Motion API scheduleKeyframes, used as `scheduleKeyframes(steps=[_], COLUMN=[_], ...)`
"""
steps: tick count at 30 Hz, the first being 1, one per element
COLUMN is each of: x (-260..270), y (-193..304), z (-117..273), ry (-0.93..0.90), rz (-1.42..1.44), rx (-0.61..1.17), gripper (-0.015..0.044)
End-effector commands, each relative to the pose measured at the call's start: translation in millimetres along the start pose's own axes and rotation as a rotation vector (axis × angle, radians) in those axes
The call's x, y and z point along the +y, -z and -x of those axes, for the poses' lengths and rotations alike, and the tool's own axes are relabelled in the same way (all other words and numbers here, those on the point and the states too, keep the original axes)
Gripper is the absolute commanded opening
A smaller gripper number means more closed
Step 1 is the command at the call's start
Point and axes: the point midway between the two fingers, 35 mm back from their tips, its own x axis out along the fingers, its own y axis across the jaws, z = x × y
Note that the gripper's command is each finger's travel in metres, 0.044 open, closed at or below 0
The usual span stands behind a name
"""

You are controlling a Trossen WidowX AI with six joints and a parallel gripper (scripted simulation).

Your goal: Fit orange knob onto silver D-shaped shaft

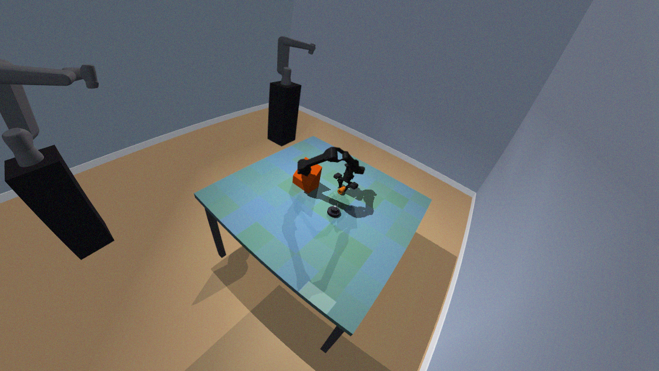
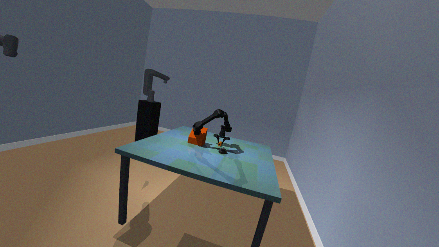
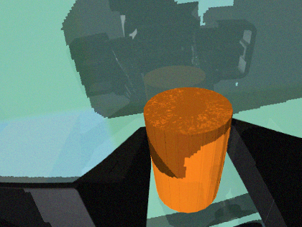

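Note:
The orange knob (image 1: 341, 190) (image 2: 220, 143) (image 3: 201, 169) is a short cylinder lying tipped on its side, low at the table top. A dark hole shows in its end facing the exterior camera. Its plain round end shows in the wrist view. My gripper (image 1: 341, 188) (image 2: 220, 142) (image 3: 185, 128) points down and is shut on the knob, one black finger against each side. The dark round pedestal (image 1: 334, 212) (image 2: 223, 151) stands a short way in front of the knob, towards the top and exterior views. The shaft's flat side is too small to make out.
The orange base block (image 1: 308, 178) (image 2: 197, 138) of my arm stands left of the knob. The table (image 1: 258, 207) (image 2: 153, 150) has a patchwork of blue and green with shadows and reflections. Two grey arms stand on black plinths (image 1: 283, 113) (image 1: 57, 202) beyond the table.

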Motion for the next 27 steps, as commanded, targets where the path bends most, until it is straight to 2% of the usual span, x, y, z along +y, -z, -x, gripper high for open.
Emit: scheduleKeyframes(steps=[1,27], x=[0.0,0.1], y=[1.2,29.1], z=[0.3,9.7], ry=[0.0,-0.003], rz=[0.003,0.002], rx=[-0.016,-0.477], gripper=[0.0181,0.0181])
